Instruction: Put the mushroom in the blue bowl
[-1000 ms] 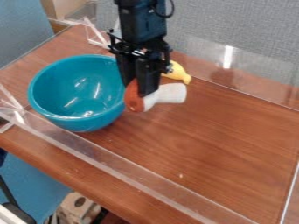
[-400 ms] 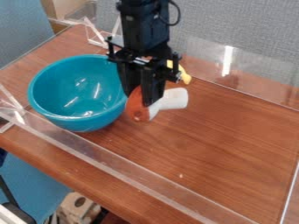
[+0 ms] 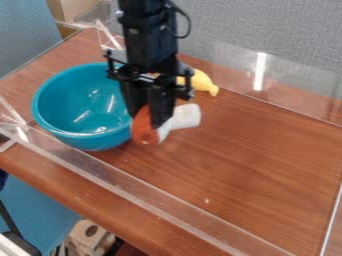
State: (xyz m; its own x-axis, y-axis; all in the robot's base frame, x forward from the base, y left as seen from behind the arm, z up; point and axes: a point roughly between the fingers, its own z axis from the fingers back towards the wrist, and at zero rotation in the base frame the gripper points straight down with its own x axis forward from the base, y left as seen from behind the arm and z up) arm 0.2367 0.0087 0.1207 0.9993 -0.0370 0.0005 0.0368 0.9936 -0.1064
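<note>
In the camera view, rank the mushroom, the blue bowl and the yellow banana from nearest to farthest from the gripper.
1. The mushroom: held in the shut gripper, tilted, just right of the bowl's rim.
2. The blue bowl: directly left of the gripper, its rim beside the fingers.
3. The yellow banana: behind and to the right, partly hidden by the arm.

The bowl is set left on the tabletop; the mushroom is seen just right, the banana behind.

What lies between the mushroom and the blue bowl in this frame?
Nothing. In the camera view the mushroom, held in the shut gripper, hangs right at the blue bowl's near rim, with no object in between.
</note>
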